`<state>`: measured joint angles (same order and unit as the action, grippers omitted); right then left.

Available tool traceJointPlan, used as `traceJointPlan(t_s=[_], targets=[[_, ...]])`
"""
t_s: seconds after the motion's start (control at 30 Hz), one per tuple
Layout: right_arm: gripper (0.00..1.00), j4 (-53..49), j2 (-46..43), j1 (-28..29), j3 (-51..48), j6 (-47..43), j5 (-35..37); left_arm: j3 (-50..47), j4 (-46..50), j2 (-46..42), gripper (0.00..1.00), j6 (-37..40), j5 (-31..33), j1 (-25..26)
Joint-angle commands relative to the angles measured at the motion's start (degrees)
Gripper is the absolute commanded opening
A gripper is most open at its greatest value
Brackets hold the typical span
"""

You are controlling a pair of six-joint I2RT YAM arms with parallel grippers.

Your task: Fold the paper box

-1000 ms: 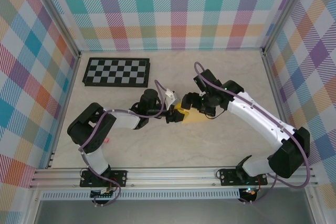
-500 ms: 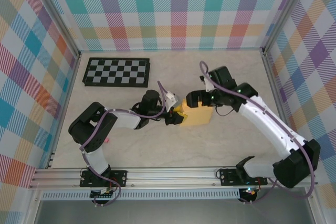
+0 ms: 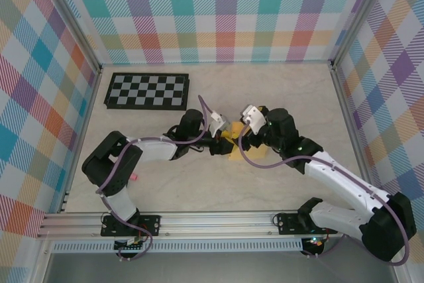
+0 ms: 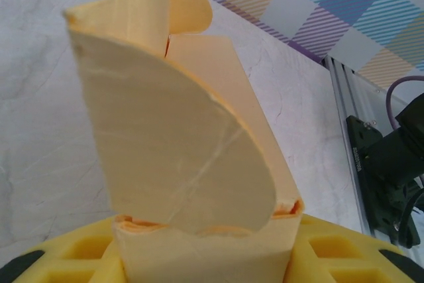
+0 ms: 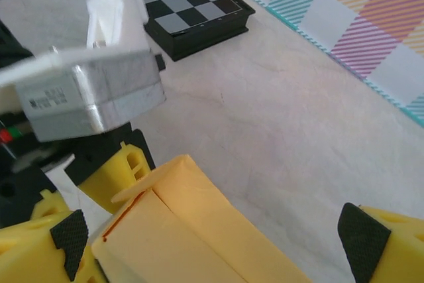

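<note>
Your left pincer (image 3: pixel 224 144), seen from above, meets the paper box (image 3: pixel 250 156) at its left end, near the middle of the tabletop (image 3: pixel 165 183). Your right pincer (image 3: pixel 244 138) hangs over the box's far edge, just beside the left one. The checkerboard (image 3: pixel 147 91) lies well apart, toward the far left corner.

On the left wrist camera, your left pincer (image 4: pixel 205 260) is pinching the box (image 4: pixel 185 130). The yellow-orange card runs out from between the yellow fingers (image 4: pixel 331 253), with one rounded flap standing up close in front and another at the far end.

On the right wrist camera, your right pincer (image 5: pixel 218 243) stands spread wide. The box (image 5: pixel 192 230) lies between its fingers (image 5: pixel 391 236), close to the one at the picture's left. Bare tabletop shows between the box and the other finger. You cannot tell whether the near finger touches the card. The checkerboard (image 5: pixel 179 4) sits beyond.
</note>
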<state>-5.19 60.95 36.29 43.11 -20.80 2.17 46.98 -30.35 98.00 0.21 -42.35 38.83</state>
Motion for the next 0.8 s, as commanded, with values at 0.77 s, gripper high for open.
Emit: traceJointPlan(t_s=[0.77], targets=[[1.00, 0.64, 3.96, 0.27, 2.64, 1.11, 3.18, -4.88, -7.88, -8.34, 0.42, 3.76, 6.87, 3.35]])
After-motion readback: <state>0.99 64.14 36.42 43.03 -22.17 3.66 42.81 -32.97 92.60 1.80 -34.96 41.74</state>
